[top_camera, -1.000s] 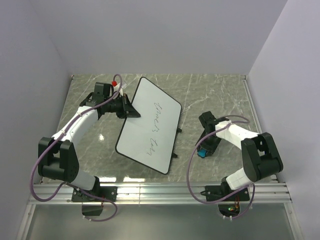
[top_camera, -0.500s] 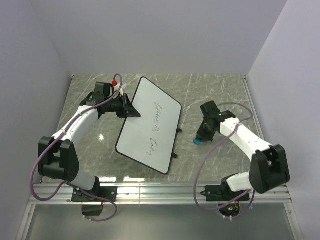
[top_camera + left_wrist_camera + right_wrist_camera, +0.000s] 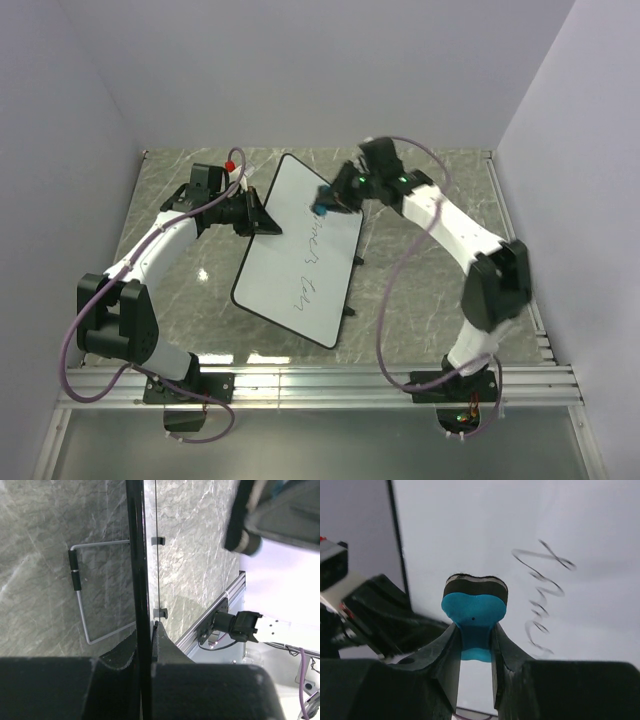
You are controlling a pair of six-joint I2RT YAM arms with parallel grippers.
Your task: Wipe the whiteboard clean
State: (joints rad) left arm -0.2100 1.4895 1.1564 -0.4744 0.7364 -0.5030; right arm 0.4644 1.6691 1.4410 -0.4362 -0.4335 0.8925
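1. Top external: whiteboard (image 3: 275, 270) lies angled on marble surface (image 3: 430, 290), w/ handwriting (image 3: 313, 235) down its middle.
2. L fingers (image 3: 266, 224) clenched on whiteboard's left rim.
3. R fingers (image 3: 330, 203) grasp blue/blk eraser (image 3: 321, 210) over whiteboard's far end, just beside top of handwriting. Contact w/ whiteboard: cannot tell.

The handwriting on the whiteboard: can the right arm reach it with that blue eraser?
Probably yes: the eraser in the right arm's jaws is at the whiteboard, beside the handwriting, nothing between.
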